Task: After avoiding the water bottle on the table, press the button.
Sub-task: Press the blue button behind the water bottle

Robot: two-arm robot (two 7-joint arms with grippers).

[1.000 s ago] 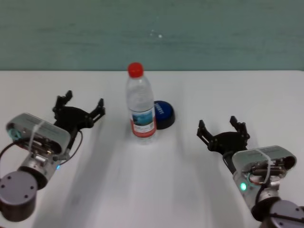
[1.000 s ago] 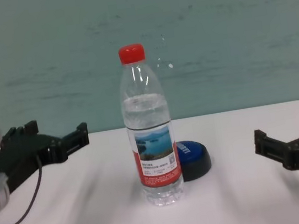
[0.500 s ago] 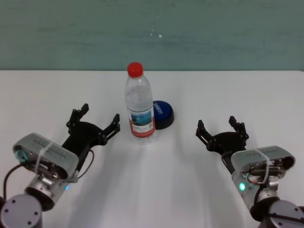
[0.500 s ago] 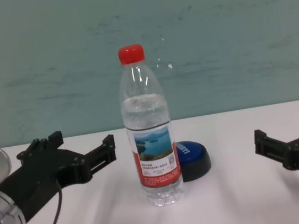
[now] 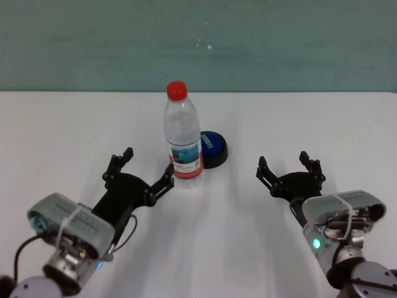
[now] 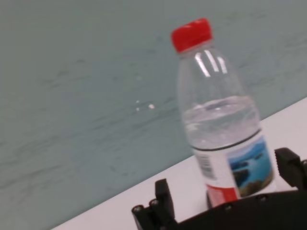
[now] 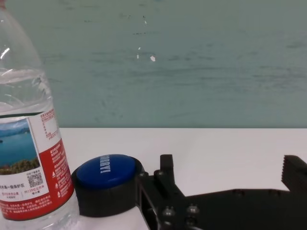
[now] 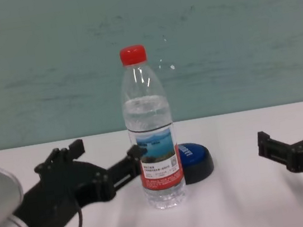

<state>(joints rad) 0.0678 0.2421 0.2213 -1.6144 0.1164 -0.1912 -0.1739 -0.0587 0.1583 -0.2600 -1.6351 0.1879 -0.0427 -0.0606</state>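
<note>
The water bottle [image 5: 184,138], clear with a red cap, stands upright on the white table [image 5: 329,124]. Right behind it and slightly to its right sits the blue dome button [image 5: 214,148] on its black base. My left gripper [image 5: 147,162] is open just left of the bottle and low over the table, its inner finger [image 8: 131,160] right at the bottle's [image 8: 155,147] label; I cannot tell if it touches. In the left wrist view the bottle [image 6: 220,139] stands just beyond the open fingers [image 6: 162,194]. My right gripper [image 5: 286,167] rests open to the right, apart from the button [image 7: 106,173].
A teal wall runs along the table's far edge. Bare tabletop lies between the button [image 8: 196,158] and my right gripper [image 8: 292,140], and to the far left.
My left gripper has swung rightward and nearer to me, closing in on the bottle's left side. The bottle, button and right arm have not moved.
</note>
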